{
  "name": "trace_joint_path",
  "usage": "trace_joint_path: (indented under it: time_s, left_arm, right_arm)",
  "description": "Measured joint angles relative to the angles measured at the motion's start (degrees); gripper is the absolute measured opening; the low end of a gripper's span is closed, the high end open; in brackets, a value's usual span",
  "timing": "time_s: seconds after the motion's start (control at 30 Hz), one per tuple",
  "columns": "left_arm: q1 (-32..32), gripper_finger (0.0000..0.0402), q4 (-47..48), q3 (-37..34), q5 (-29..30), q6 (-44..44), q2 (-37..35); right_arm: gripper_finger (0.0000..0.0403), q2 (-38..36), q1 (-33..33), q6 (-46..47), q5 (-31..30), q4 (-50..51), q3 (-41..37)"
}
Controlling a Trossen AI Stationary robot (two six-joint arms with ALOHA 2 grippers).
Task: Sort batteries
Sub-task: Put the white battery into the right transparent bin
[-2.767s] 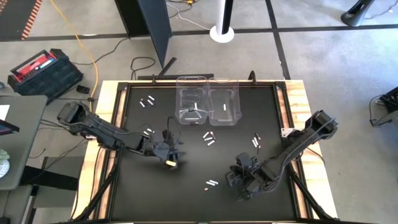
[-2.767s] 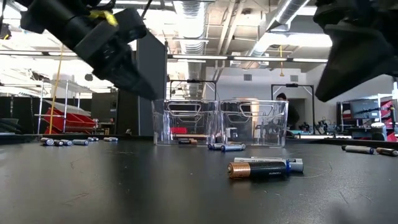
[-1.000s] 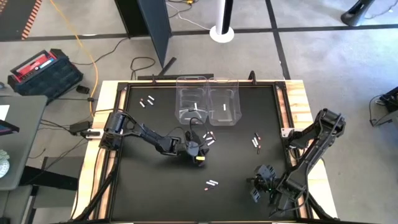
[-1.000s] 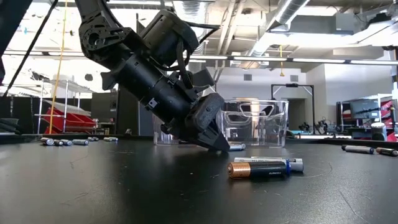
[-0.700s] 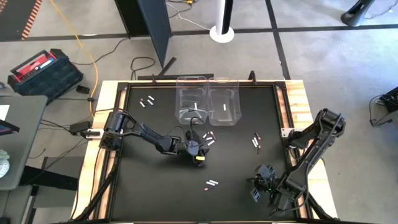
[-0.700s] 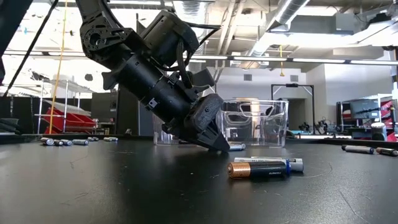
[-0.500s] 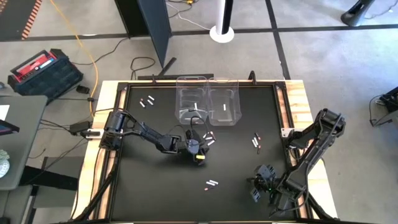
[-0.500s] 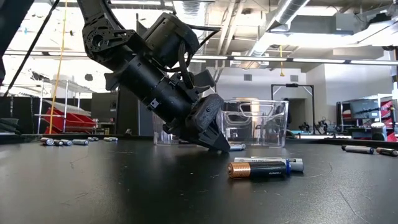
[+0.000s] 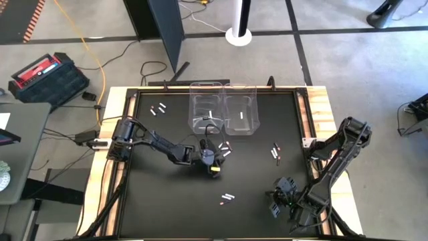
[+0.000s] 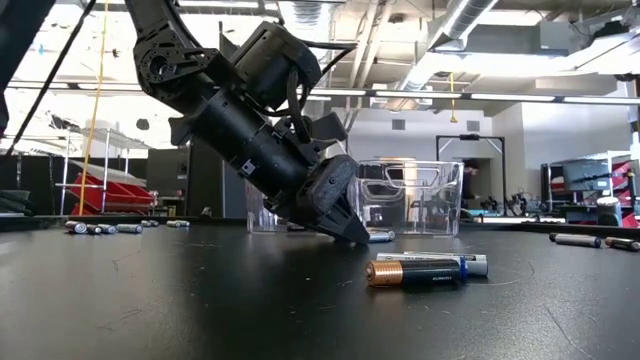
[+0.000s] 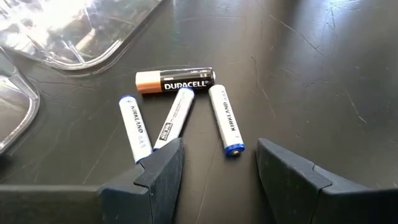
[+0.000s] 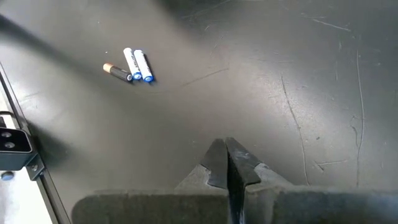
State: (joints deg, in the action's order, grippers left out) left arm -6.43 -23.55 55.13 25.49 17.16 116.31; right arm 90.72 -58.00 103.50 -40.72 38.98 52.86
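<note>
Four batteries lie on the black table in front of my left gripper [image 11: 221, 165]: a dark copper-ended battery [image 11: 176, 81] and three white ones with blue ends [image 11: 135, 129] [image 11: 173, 117] [image 11: 225, 119]. The left gripper [image 9: 215, 161] is open and slants down toward the table's right; its fingers stand on either side of the rightmost white battery's blue end without touching it. In the low view the left gripper [image 10: 350, 232] is just above the table. My right gripper [image 9: 279, 201] is shut and waits near the table's near right corner, seen shut in its wrist view [image 12: 227, 163].
Two clear plastic bins [image 9: 206, 107] [image 9: 241, 107] stand at the far edge, each with a battery inside. More batteries lie far left [image 9: 158, 108], right of centre [image 9: 275, 152] and near the middle front [image 9: 228, 197] [image 10: 425, 270] [image 12: 127, 65]. Wooden rails border the table.
Nearly three seconds ago my left gripper stood farther left and higher, and my right gripper nearer the centre. Over the last second neither has visibly moved, and the batteries lie as before.
</note>
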Motion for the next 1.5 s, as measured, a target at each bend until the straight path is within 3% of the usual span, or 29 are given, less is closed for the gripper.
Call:
trace_joint_path:
  time_s: [0.43,0.83,1.3,1.5]
  left_arm:
    - [0.15,0.0177,9.52,8.09,1.17,3.3,3.55]
    - [0.39,0.0168,9.08,8.22,0.43,0.86,3.69]
    - [-1.44,0.0069,9.89,8.22,-0.56,0.01,3.78]
    - [-1.54,0.0049,9.9,8.19,-0.98,0.26,3.8]
  right_arm:
    - [0.0007,0.02,0.0,0.85,0.04,-0.82,0.0]
    - [0.0007,0.04,0.0,1.11,0.07,-1.94,0.04]
    - [0.0007,0.04,0.0,-0.07,0.05,-1.71,0.04]
    - [0.0007,0.04,0.0,-0.09,0.05,-1.77,0.04]
